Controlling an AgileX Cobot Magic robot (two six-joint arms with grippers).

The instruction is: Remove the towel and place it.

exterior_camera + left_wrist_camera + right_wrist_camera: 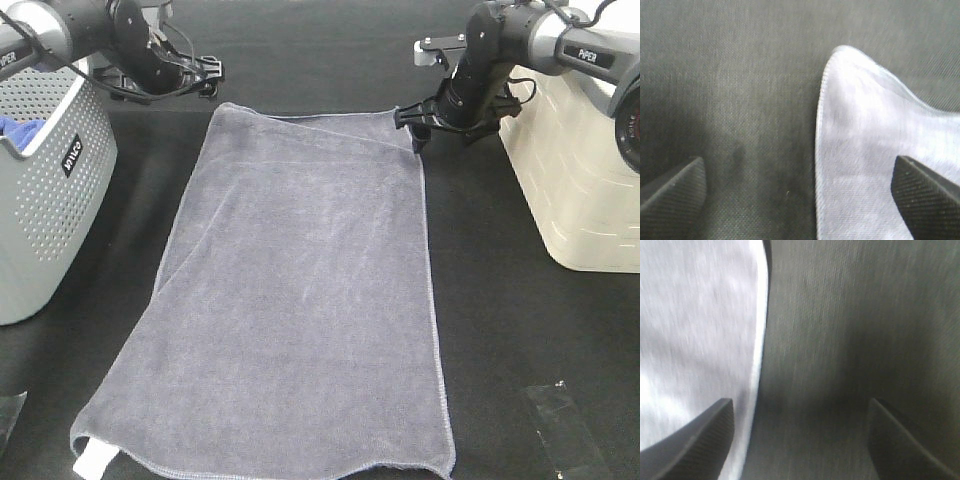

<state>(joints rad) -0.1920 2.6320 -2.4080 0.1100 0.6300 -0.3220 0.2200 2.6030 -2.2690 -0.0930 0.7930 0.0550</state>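
You have a bench (520, 330) covered in black woven cloth. On it, at the centre, lies the large rectangular slate grey-blue terry towel (300, 300), spread nearly flat from the far edge to the near edge, its hem stitched. Its far edge is folded over in a narrow strip. A small white tag (92, 462) sits at its near left corner.

At the left stands a grey perforated plastic basket (45, 190) with a bright blue cloth (20, 130) inside. At the right stands a cream plastic bin (575, 170).

Your left pincer (203, 76) hangs over the far left corner of the towel, jaws spread wide, gripping nothing; one fingertip (925, 197) is above the fabric. Your right pincer (420, 125) hangs at the far right corner, jaws likewise wide apart and empty, straddling the towel's hem.
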